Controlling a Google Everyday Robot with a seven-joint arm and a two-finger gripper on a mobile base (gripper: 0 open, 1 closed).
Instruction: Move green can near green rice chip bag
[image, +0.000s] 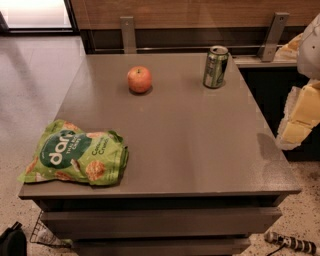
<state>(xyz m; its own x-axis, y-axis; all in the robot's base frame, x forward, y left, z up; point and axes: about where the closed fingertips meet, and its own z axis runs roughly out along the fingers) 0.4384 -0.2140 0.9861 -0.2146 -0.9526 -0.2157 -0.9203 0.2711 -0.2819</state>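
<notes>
The green can (216, 67) stands upright near the far right corner of the worktop (190, 150). The green rice chip bag (75, 155) lies flat at the near left corner, well apart from the can. A red apple (139, 79) sits near the far edge, to the left of the can. The pincer (296, 125) hangs off the right side of the worktop, away from the can and holding nothing. It is released, not clenched. The can is probably hard and smooth, so it may slip, and its thin metal may dent if squeezed too hard. It looks small and light, and it could tip over if bumped. The best place to take hold is likely around the middle of its round side. I count one can, one bag, one apple and one pincer.
</notes>
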